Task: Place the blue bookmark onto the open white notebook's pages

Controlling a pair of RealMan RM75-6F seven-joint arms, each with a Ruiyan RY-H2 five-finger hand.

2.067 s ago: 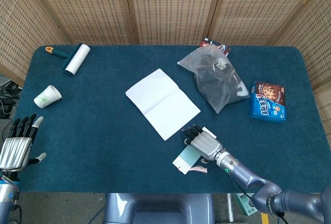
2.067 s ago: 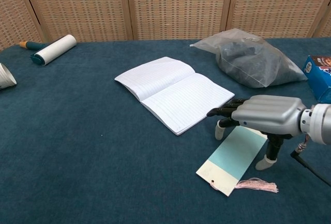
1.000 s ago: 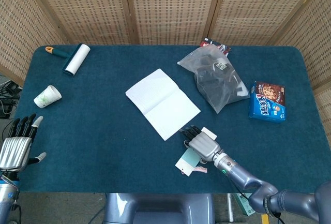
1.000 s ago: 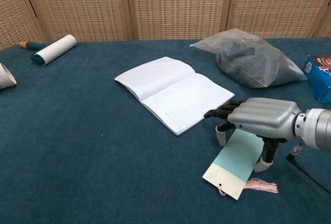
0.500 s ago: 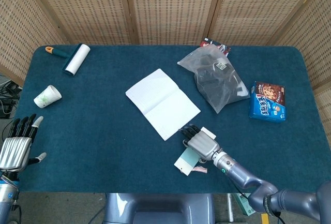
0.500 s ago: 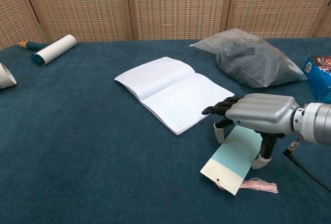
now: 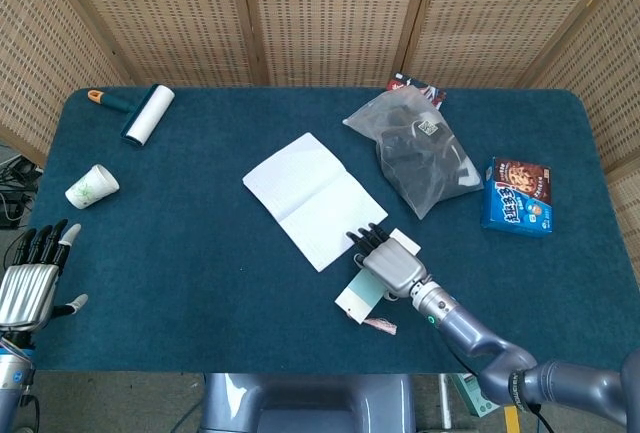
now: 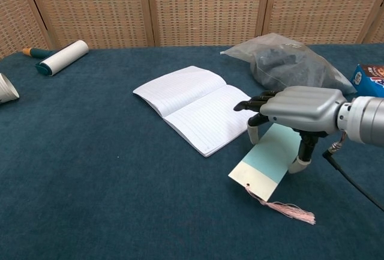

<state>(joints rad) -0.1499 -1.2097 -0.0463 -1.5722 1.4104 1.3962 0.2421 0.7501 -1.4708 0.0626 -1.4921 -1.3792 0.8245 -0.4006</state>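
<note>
Right hand (image 8: 303, 111) now higher than a moment ago, closer to notebook (image 8: 200, 107). Blue bookmark (image 8: 266, 160) comes up with it, tilted, low end near table (image 8: 96, 170), pink tassel (image 8: 282, 209) trailing on cloth. Hand holds bookmark between thumb and fingers. Fingertips reach over notebook's near corner. Left hand (image 7: 30, 287) stays by table edge, fingers apart, holding nothing. Paper cup (image 7: 92, 186) near it.

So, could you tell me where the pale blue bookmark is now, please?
In the chest view, the pale blue bookmark hangs from the right hand, lifted beside the open white notebook.
</note>
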